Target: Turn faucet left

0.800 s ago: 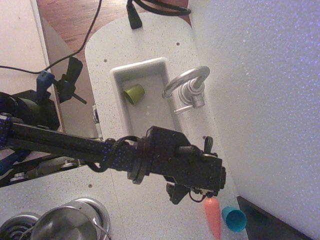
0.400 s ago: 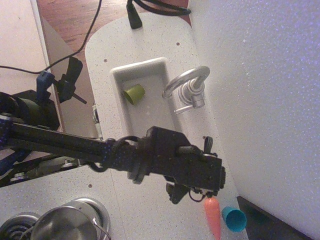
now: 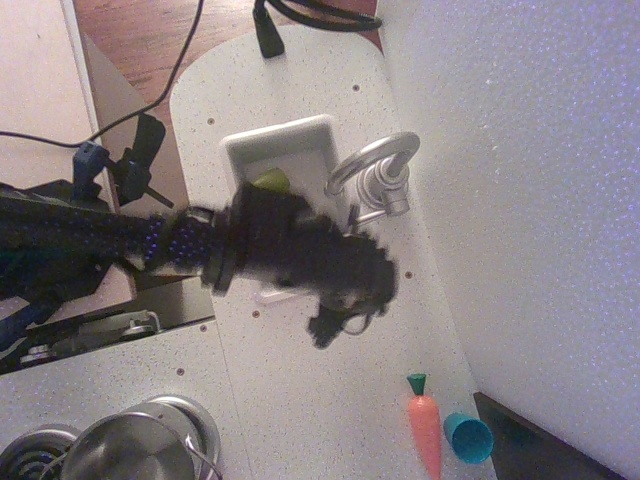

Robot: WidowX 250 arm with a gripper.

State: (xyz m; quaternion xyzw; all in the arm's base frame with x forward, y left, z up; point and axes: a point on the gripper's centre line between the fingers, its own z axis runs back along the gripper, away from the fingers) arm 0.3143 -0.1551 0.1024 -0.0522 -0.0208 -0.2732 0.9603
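Note:
The faucet (image 3: 378,172) is shiny silver, with a curved gooseneck spout arching over the white sink (image 3: 282,133), a round base and a thin side lever pointing down-left. My gripper (image 3: 340,318) is a dark, motion-blurred shape on the counter below the faucet, apart from it. Its fingers are too blurred to tell whether they are open or shut. The black arm covers most of the sink.
A green cup (image 3: 270,180) in the sink peeks out above the arm. An orange toy carrot (image 3: 426,432) and a blue cup (image 3: 468,437) lie at the lower right. Steel pots (image 3: 140,445) sit at the bottom left. A white wall (image 3: 530,200) runs along the right.
The arm and gripper have moved up and left, from beside the carrot toward the sink and faucet, now blurred. The carrot is fully uncovered. The faucet has not moved.

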